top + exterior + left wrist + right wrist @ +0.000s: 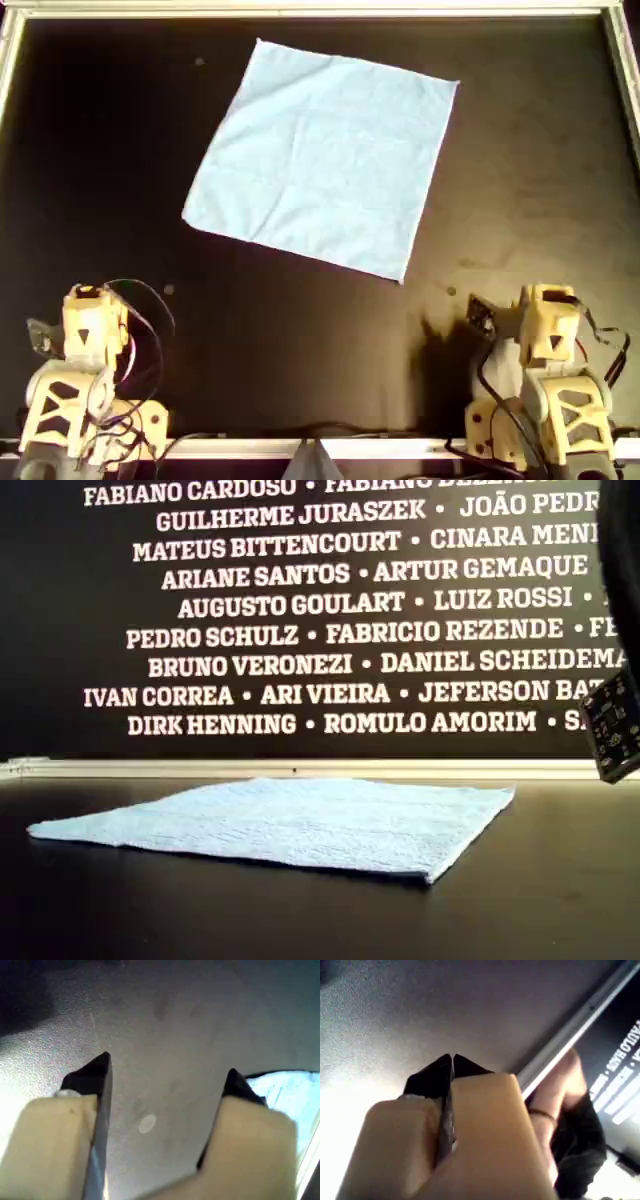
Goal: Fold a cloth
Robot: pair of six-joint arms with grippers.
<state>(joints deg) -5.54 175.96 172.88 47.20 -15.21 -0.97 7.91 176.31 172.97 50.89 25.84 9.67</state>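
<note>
I see the cloth (pixel 322 160) flat on the worktop (pixel 100 180); left gripper (pixel 167 1080) jaws parted, right gripper (pixel 452 1067) jaws clenched empty; pinching one thin edge risks slippage

On the left wrist view only a blurred sliver of the cloth (pixel 287 1092) shows, cut off by the frame's edge and partly behind one finger (pixel 250 1125) of my left gripper (pixel 168 1067). The pale spot (pixel 146 1123) on the table between my fingers is too soft to identify. My right gripper (pixel 452 1060) fills the lower middle of its own view and blocks the surface beneath. Beyond it there's a blurry forearm (pixel 560 1095), cropped, and wall lettering (pixel 620 1090) I can't read. On the exterior view's right, a dark part (pixel 612 725) is sliced by the frame; I can't tell which arm it belongs to. In the overhead view, both arm bases (pixel 85 420) (pixel 545 420) run off the bottom edge.
</note>
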